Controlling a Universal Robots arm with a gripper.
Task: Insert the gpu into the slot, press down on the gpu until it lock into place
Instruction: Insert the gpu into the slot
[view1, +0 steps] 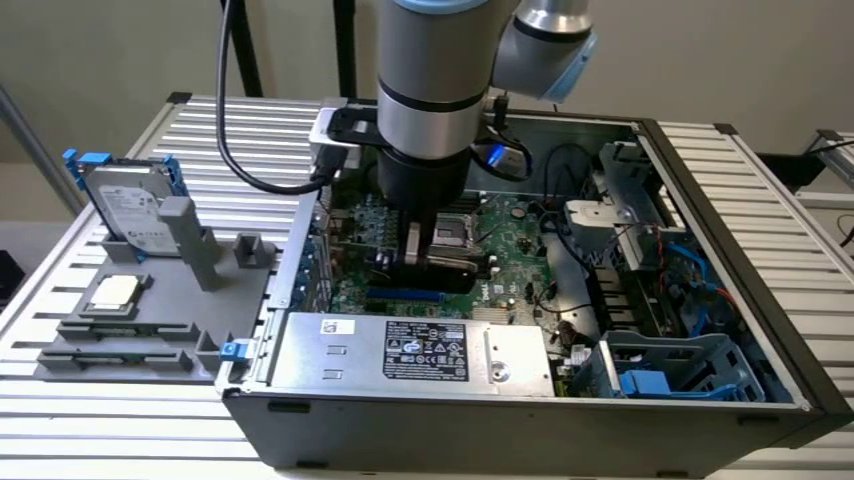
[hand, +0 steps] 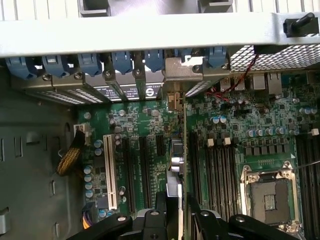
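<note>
Slatted alu bench carries an open PC case lying on its side, w/ a grey parts tray at the exterior view's left holding a hard drive. Arm drops into the case at centre frame; gripper hangs over the motherboard, just above the blue slot and behind the silver PSU. Wrist view has the gpu edge-on, standing upright on the board between the black expansion slots and the RAM slots, its metal bracket in line w/ the rear blanking plates. Jaws are part open, one finger each side of the card's top edge; can't tell if the pads touch it. Card looks entered in the slot; locked or not, can't tell. Handling, as a guess: light, thin, stiff PCB, but fragile, so no twisting or side load. Best hold is along the bare top edge, clear of components, w/ force straight down and even.
</note>
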